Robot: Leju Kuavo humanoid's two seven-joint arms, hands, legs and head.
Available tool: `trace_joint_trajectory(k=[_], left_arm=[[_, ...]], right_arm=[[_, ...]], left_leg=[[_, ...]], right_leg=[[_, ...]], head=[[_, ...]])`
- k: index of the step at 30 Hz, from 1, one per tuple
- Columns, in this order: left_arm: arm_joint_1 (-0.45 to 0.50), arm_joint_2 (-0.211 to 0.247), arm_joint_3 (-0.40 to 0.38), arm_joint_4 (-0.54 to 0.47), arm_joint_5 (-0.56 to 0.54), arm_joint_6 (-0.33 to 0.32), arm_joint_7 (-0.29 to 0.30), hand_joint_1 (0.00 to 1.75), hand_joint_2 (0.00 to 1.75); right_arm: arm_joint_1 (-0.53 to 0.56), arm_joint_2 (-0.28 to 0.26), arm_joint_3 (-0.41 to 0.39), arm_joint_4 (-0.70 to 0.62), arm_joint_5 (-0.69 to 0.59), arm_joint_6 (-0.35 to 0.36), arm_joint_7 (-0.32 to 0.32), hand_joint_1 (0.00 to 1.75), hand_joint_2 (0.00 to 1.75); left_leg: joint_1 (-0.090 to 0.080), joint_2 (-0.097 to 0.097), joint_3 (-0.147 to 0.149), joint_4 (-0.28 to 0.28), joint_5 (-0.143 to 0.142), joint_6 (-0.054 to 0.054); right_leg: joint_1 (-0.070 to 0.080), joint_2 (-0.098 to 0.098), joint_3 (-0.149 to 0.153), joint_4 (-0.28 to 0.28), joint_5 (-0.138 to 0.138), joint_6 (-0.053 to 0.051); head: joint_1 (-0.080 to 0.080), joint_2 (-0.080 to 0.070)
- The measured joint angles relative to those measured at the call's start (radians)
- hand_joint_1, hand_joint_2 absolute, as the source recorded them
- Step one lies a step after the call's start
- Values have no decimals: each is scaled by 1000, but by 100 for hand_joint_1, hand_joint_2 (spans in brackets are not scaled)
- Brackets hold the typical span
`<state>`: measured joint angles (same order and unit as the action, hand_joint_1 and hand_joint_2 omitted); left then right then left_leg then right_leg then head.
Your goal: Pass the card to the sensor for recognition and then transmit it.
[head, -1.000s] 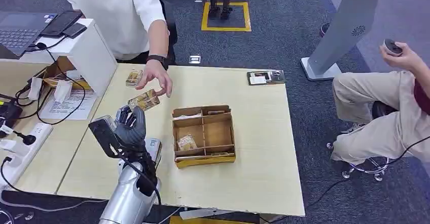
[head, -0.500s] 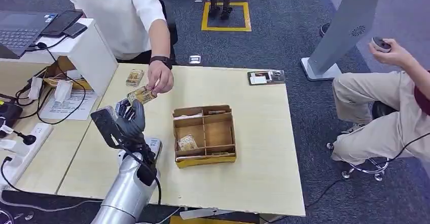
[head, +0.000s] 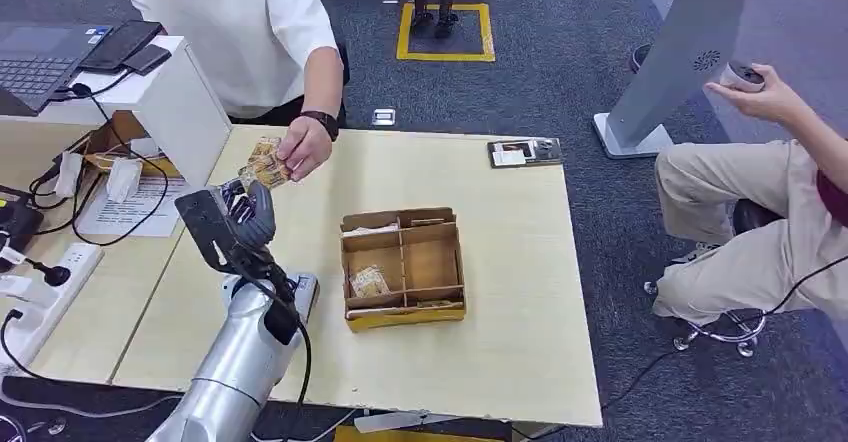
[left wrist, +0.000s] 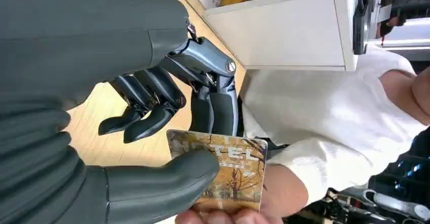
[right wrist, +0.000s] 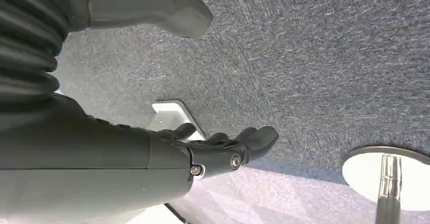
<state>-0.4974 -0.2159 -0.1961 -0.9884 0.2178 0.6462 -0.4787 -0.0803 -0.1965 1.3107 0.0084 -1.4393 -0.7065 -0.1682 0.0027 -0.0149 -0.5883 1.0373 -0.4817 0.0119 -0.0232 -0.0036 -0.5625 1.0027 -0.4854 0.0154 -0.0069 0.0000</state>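
my left hand (head: 250, 214) pinches card (left wrist: 230, 171) | its far end sits in person's hand (head: 300, 147), just beyond | right hand (right wrist: 223, 145) slack, holding nothing

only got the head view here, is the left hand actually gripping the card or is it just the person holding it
Observer: Both. The left wrist view shows the left hand pinching the card between its thumb and fingers, while the person's hand holds another edge.
Operator: which face is under the thumb
Observer: The printed one: tree artwork with pale lettering.
Operator: and the right hand
Observer: In the right wrist view the right hand hangs over grey carpet, fingers apart, holding nothing.
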Motion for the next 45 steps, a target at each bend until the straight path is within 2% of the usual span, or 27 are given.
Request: trace_joint_trajectory(k=[8, 9, 17, 23, 28, 35, 45], left_arm=[[-13, 9, 0, 17, 0, 1, 0, 175, 175], [-14, 10, 0, 19, -2, 3, 0, 0, 175], [-42, 9, 0, 60, -25, -3, 6, 0, 175], [-34, 18, 11, 65, 19, -51, -8, 0, 175], [37, 36, 55, -12, 89, -77, -26, 0, 175], [179, 78, 121, -171, 146, -117, -33, 0, 175], [228, 97, 141, -246, 152, -122, -33, 0, 175]], right_arm=[[-1, 0, 0, 0, 0, 0, 0, 0, 175], [-1, 0, 0, 0, 2, 0, 0, 0, 175], [-4, 0, 0, 0, 5, 0, 15, 0, 175], [-8, 1, 0, 0, 9, 0, 9, 0, 175], [-33, 5, 42, -1, 52, 0, 33, 0, 175], [-55, 6, 71, 0, 57, 0, 17, 0, 175], [-62, 6, 74, 0, 57, 0, 10, 0, 175]], left_leg=[[0, 0, 0, 0, 0, 0], [0, 0, 0, 0, 0, 0], [0, 0, 0, 0, 0, 0], [0, 0, -1, 0, 0, 0], [0, 1, 0, 0, 0, 0], [0, 0, 0, 0, 0, 0], [0, -1, 0, 0, 0, 0]], right_leg=[[0, 0, 0, 0, 0, 0], [0, 0, 0, 0, 0, 0], [0, 0, 0, 0, 0, 0], [0, 0, 0, 0, 0, 0], [0, 0, 0, 0, 0, 0], [0, 0, 0, 0, 0, 0], [0, -1, 0, 0, 0, 0]], head=[[0, 0], [0, 0], [0, 0], [0, 0], [0, 0], [0, 0], [0, 0]])
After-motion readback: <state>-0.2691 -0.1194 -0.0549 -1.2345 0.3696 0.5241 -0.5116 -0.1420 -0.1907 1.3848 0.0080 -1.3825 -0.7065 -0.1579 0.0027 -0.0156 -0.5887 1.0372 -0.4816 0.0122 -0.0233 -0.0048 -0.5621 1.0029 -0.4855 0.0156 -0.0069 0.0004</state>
